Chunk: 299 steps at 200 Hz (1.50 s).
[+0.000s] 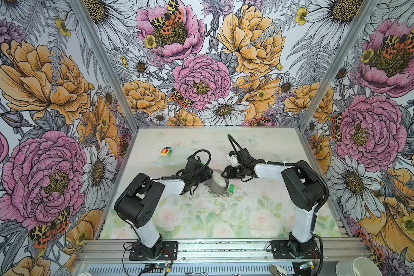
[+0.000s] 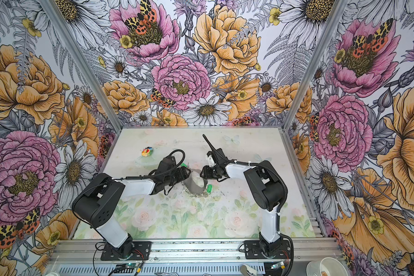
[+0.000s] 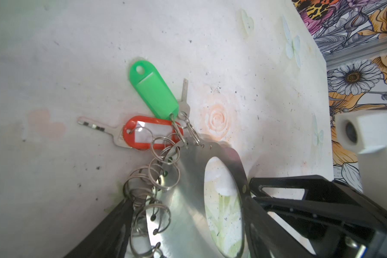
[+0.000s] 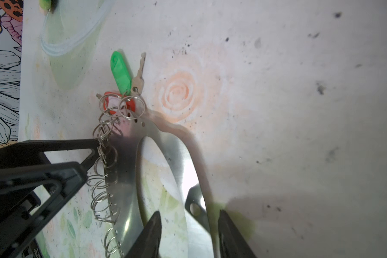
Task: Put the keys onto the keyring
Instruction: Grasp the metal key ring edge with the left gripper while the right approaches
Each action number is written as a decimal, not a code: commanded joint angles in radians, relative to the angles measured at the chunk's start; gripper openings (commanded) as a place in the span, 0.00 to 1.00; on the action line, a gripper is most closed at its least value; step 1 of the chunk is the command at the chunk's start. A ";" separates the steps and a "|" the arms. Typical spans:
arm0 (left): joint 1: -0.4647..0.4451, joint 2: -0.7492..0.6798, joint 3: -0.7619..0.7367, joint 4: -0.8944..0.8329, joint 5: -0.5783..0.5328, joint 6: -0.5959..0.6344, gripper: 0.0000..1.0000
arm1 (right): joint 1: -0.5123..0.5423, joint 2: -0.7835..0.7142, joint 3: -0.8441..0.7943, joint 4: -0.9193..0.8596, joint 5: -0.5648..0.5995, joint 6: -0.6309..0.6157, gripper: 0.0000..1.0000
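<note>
Left gripper (image 3: 188, 207), jaws set wide, spans the keyring (image 3: 188, 172) across its short axis: we see one finger (image 3: 112, 227) pressed into the fringe of wire loops (image 3: 143, 194) and its partner at the plain outer edge, so we read this as jaws still open around the keyring. Right gripper (image 4: 189, 212) stands about half open astride the plain limb of the keyring, one finger inside the central hole and one outside the edge, not yet bearing on the metal. We place the keyring in the middle of the desk (image 1: 261, 198), between the two grippers; its offset shadow suggests that the part between the jaws rides clear of the surface while the tagged end rests down. Its long axis runs slantwise, the tagged end pointing away from the arms' bases. At that end one of the keys (image 3: 154, 89) appears already hung from a loop: green tag and silver blade lie side by side, both pointing straight out from the keyring, next to a red-tagged key (image 3: 143, 134) whose blade lies crosswise. A second green key (image 1: 231, 187) sits just beside the keyring's opposite end; we cannot tell whether it is joined. We judge the step in hand to be the taking of the keyring in a two-gripper hold. The next move calls for the right gripper to seat squarely on the polished limb without skewing it, then for a free loop to be presented to the remaining key.
</note>
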 commanded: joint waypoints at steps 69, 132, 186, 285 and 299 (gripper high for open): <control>0.007 0.045 0.004 -0.006 0.029 0.018 0.79 | 0.018 -0.059 -0.016 0.068 -0.086 0.027 0.35; 0.007 0.011 -0.073 0.164 0.111 -0.034 0.61 | 0.020 -0.056 -0.067 0.067 0.030 0.043 0.33; 0.005 -0.003 -0.089 0.180 0.102 -0.029 0.45 | 0.021 -0.079 -0.111 0.068 0.088 0.062 0.33; 0.003 0.022 -0.077 0.166 0.083 -0.022 0.19 | 0.028 -0.115 -0.139 0.068 0.114 0.063 0.32; 0.002 0.030 -0.070 0.152 0.083 -0.022 0.19 | 0.028 -0.118 -0.137 0.068 0.116 0.061 0.32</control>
